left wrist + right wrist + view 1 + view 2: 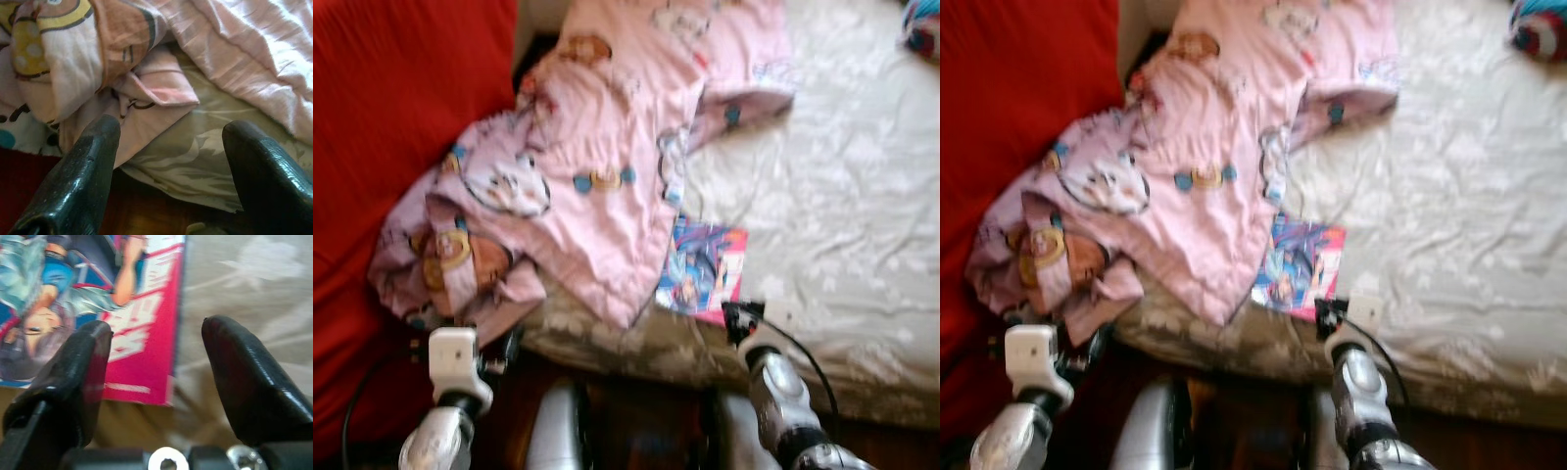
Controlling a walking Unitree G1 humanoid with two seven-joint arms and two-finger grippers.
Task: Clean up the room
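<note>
Bed point(862, 196), unreadable pink-blue book point(702, 266)

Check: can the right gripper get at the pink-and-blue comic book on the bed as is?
Probably yes. The right gripper is open at the pink-and-blue comic book's near corner, nothing between; the pink cartoon-print blanket overlaps only its left edge.

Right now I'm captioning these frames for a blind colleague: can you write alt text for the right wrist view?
The open right end effector hovers over the corner of a comic book with a pink and blue cover, its two black fingers straddling the book's edge. The book lies flat on a pale floral bedsheet.
</note>
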